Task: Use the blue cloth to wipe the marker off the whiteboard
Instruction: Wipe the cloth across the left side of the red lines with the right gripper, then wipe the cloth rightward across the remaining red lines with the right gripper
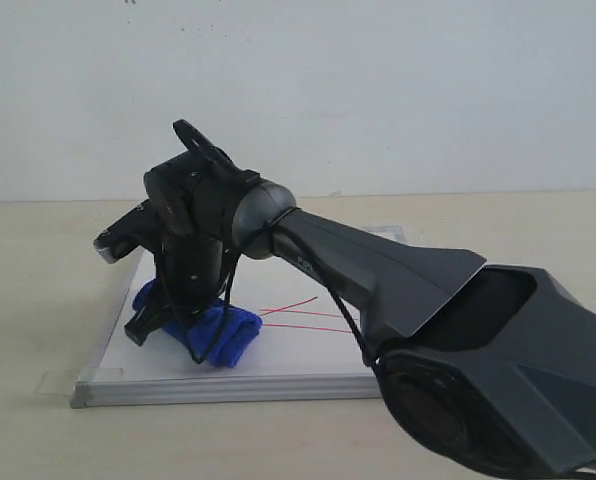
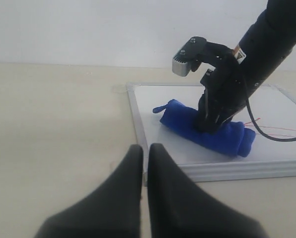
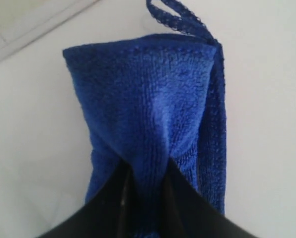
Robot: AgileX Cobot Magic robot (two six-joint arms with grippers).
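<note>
Blue microfibre, soft and light, bunches into a pinched ridge where the right hand (image 3: 144, 171) is clamped on the rolled blue cloth (image 2: 187, 126). The cloth lies on the whiteboard (image 1: 308, 355), just beside the near ends of the red marker (image 1: 298, 303) lines. So plush a bundle likely squashes and slides easily on the smooth board, and a grip across its thick middle looks sounder than one on the thin loop (image 3: 178, 20). The left hand (image 2: 144, 153), fingers nearly together and empty, hangs over the bench (image 2: 53, 124).
</note>
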